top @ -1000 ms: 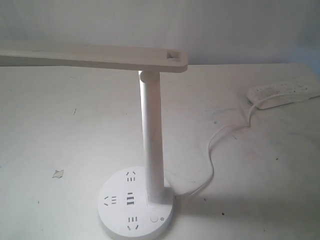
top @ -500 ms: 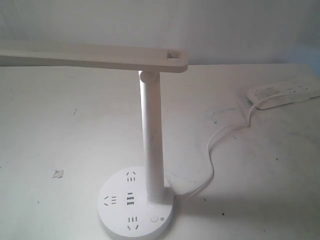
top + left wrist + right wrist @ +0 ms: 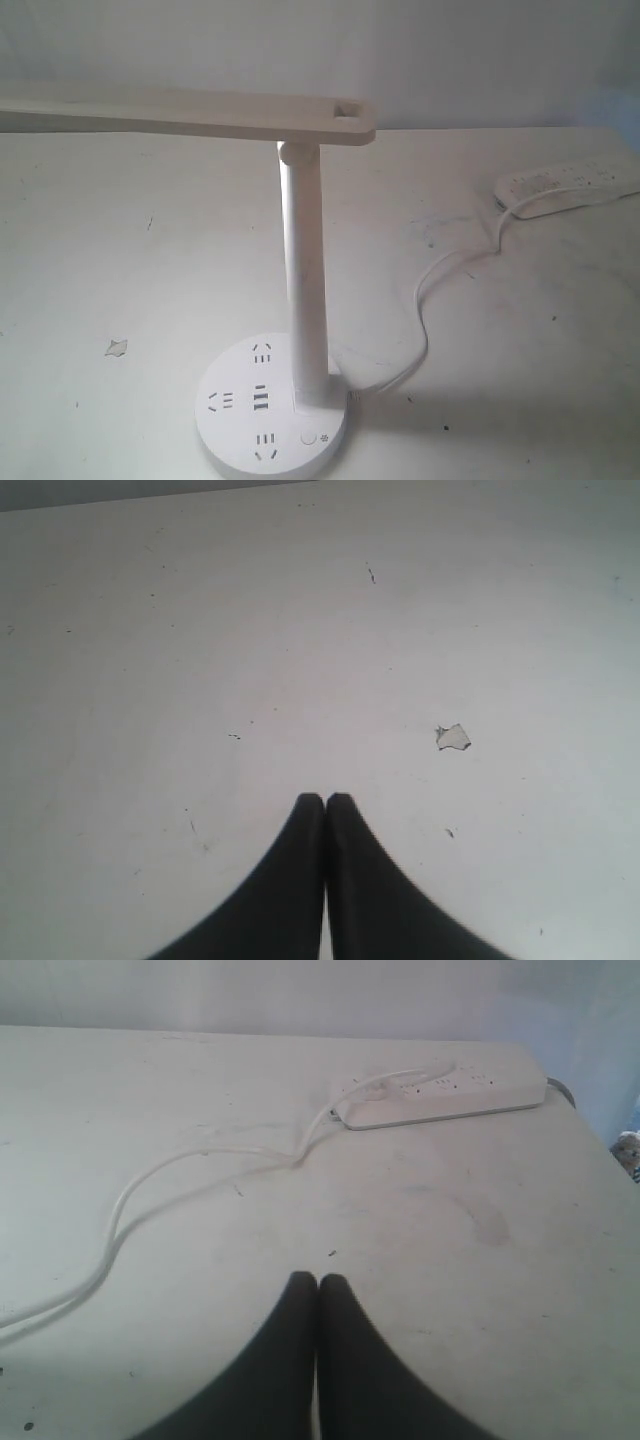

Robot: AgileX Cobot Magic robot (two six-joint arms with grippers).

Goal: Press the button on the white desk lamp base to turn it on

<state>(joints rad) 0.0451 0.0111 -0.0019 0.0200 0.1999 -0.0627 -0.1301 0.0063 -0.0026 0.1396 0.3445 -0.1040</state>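
Note:
The white desk lamp base (image 3: 236,425) lies at the bottom centre of the exterior view, a flat round disc with socket holes, USB slots and an upright white pole (image 3: 305,290). Its small round button (image 3: 307,438) sits near the pole's foot with a tiny sun mark beside it. Neither arm shows in the exterior view. My left gripper (image 3: 325,798) is shut, empty, over bare table. My right gripper (image 3: 318,1278) is also shut and empty above the table, well short of the power strip. Neither wrist view shows the lamp base.
The lamp's long head (image 3: 180,112) stretches left from the pole top. An oblong white power strip (image 3: 565,186) (image 3: 440,1098) lies at the far right, its cable (image 3: 425,310) (image 3: 150,1185) curling back to the base. A small paper scrap (image 3: 116,347) (image 3: 452,737) lies on the table.

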